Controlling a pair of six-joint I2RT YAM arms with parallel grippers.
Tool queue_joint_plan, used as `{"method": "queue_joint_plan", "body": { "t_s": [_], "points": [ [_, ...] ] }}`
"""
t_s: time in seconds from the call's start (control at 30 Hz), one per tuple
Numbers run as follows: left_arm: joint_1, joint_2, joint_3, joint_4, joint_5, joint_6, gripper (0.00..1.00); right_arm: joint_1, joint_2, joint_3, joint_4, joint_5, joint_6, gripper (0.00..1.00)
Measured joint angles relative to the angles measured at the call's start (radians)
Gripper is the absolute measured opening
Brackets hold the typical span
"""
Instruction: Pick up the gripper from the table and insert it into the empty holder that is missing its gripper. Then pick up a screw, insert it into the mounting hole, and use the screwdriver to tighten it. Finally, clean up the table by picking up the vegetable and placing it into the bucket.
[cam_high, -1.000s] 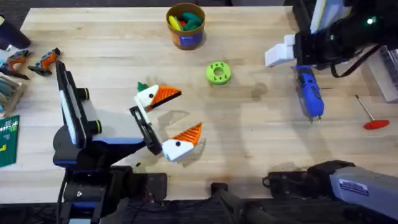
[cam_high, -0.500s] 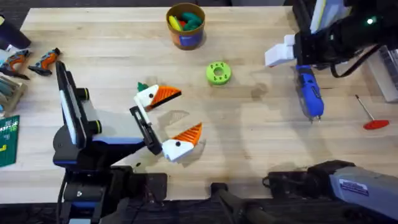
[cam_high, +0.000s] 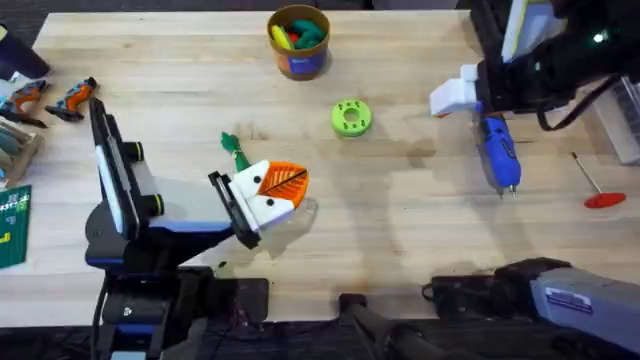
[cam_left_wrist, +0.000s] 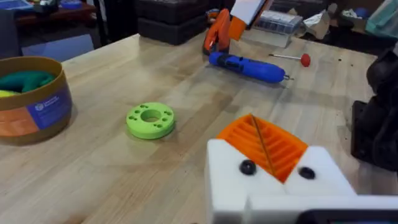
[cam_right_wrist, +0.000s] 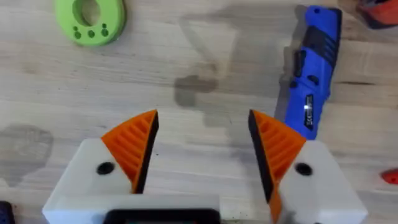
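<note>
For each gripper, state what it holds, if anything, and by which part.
Nothing is held. The left gripper is shut with its orange pads together on nothing. The right gripper is open above bare table, the screwdriver lying beside it.

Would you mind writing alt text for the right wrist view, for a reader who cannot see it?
The right gripper, white mounts with orange ribbed pads, hangs open above a bare stretch of the wooden table. The blue screwdriver lies on the wood beyond one finger, and a lime-green disc with holes sits farther off on the other side.
</note>
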Motion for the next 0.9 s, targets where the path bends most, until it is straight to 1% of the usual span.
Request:
{"method": "queue_joint_plan", "body": {
  "t_s": [0.13,0.33,0.37,0.4,0.43,0.47,0.57,0.7,0.8,0.9],
  "points": [
    [0.000,0.000,0.000,0.000,0.000,0.000,0.007,-0.040,0.000,0.000,-0.037,0.000,0.003,0.854],
    [0.000,0.000,0.000,0.000,0.000,0.000,0.007,-0.130,-0.013,-0.005,-0.070,0.000,0.007,0.855],
    [0.000,0.000,0.000,0.000,0.000,0.000,0.007,-0.148,-0.026,-0.011,-0.070,0.000,0.011,0.869],
    [0.000,0.000,0.000,0.000,0.000,0.000,0.007,-0.164,-0.043,-0.018,-0.070,0.000,0.012,0.938],
    [0.000,0.000,0.000,0.000,0.000,0.000,0.007,-0.179,-0.063,-0.028,-0.070,0.000,0.012,0.976],
    [0.000,0.000,0.000,0.000,0.000,0.000,0.007,-0.192,-0.086,-0.041,-0.071,0.000,0.014,0.986],
    [0.000,0.000,0.000,0.000,0.000,0.000,0.007,-0.227,-0.155,-0.086,-0.074,0.000,0.014,0.991],
    [0.000,0.000,0.000,0.000,0.000,0.000,0.007,-0.265,-0.211,-0.153,-0.064,-0.001,0.014,0.991],
    [0.000,0.000,0.000,0.000,0.000,0.000,0.007,-0.287,-0.219,-0.172,-0.046,-0.001,0.008,0.991],
    [0.000,0.000,0.000,0.000,0.000,0.000,0.007,-0.294,-0.217,-0.175,-0.013,-0.006,-0.034,0.991]
  ]
}}
